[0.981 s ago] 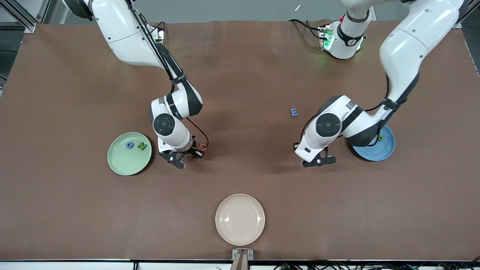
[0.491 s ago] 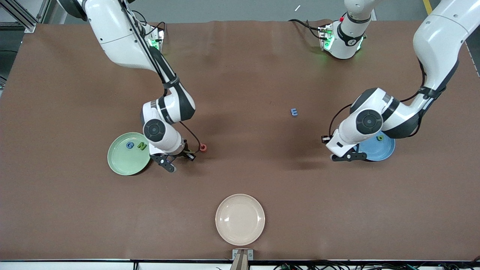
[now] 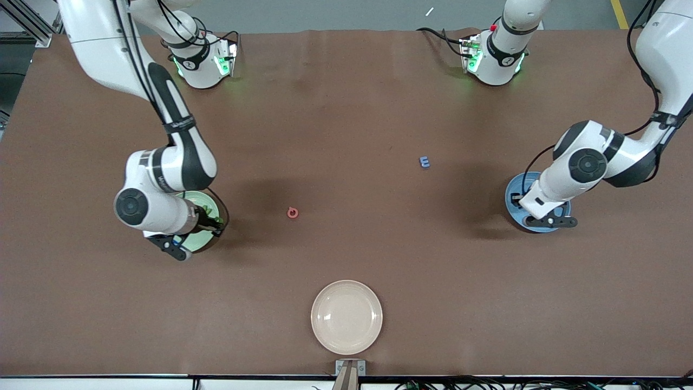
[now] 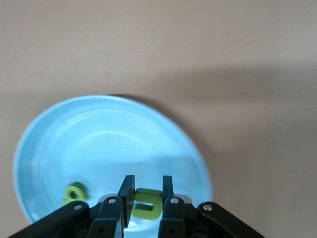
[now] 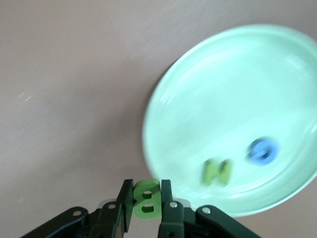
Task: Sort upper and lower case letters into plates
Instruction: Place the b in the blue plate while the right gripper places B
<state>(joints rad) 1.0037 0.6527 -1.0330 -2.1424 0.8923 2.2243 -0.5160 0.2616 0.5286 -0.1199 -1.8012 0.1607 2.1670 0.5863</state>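
Note:
My right gripper [image 5: 147, 185] is shut on a green letter B [image 5: 147, 199]; it hangs at the edge of the pale green plate [image 5: 233, 114]. In that plate lie a green N [image 5: 217, 171] and a blue G [image 5: 262, 150]. My left gripper [image 4: 148, 180] is shut on a green letter [image 4: 147, 205] over the sky blue plate [image 4: 104, 144], which holds a yellow-green letter [image 4: 74, 193]. In the front view the right gripper [image 3: 176, 250] covers much of the green plate [image 3: 201, 240], and the left gripper [image 3: 552, 221] covers part of the blue plate [image 3: 514, 196].
A red ring-shaped letter [image 3: 293, 213] and a blue letter E [image 3: 425, 162] lie loose on the brown table between the two plates. A cream-beige plate [image 3: 346, 317] with nothing in it stands near the table's front edge.
Both arms have swung outward from the table's middle, the right to the green plate, the left to the blue plate. The red letter now lies uncovered on the table.

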